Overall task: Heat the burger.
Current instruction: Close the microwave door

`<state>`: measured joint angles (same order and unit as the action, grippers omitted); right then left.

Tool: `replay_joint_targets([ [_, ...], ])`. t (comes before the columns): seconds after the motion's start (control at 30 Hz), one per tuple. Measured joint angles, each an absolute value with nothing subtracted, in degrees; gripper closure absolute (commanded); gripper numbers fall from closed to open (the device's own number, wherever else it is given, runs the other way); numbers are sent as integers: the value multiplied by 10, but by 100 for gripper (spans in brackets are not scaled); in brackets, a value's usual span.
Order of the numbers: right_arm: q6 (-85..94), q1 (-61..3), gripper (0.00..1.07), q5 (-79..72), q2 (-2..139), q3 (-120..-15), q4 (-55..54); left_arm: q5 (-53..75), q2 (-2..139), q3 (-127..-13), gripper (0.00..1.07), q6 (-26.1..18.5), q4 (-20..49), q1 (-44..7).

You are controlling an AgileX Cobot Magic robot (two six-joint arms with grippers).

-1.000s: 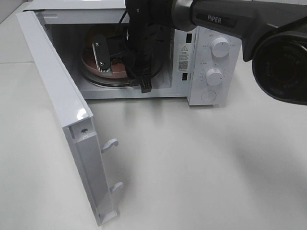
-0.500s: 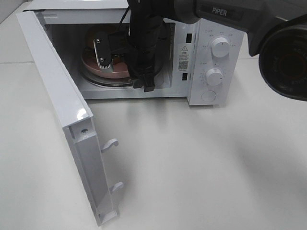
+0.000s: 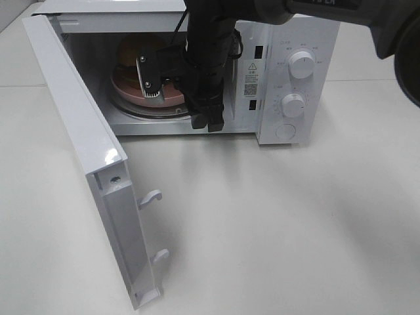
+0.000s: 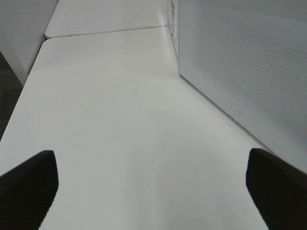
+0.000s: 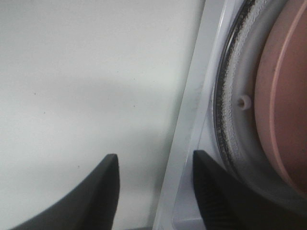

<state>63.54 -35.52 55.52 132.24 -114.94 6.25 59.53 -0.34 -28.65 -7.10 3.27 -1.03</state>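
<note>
A plain white table [image 3: 295, 230] carries one microwave [image 3: 315, 141] at twelve o'clock, its one door [image 3: 79, 131] swung out toward eight. Inside, at eleven, one burger [image 3: 133, 51] sits on one pink dish [image 3: 125, 88] atop the glass turntable [image 3: 131, 109]. The panel has two knobs [image 3: 301, 65] [image 3: 293, 104] and one button [image 3: 285, 131]. There are two claws. The right gripper [image 5: 154, 155], at the oven mouth, is half spread and empty. The left gripper [image 4: 151, 158] gapes wide and holds nothing.

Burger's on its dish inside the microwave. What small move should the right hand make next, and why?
Probably draw the right hand back clear of the microwave. The burger sits on the pink dish on the turntable, the hand is open and empty at the sill, and its arm blocks the open door from swinging shut.
</note>
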Motion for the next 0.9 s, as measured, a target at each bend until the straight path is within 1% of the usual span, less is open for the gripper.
replay_joint_targets([
  [0.9, 622, -363, 56, 545, 1215, -1002, 56, 595, -3, -286, 7, -71, 33, -10],
])
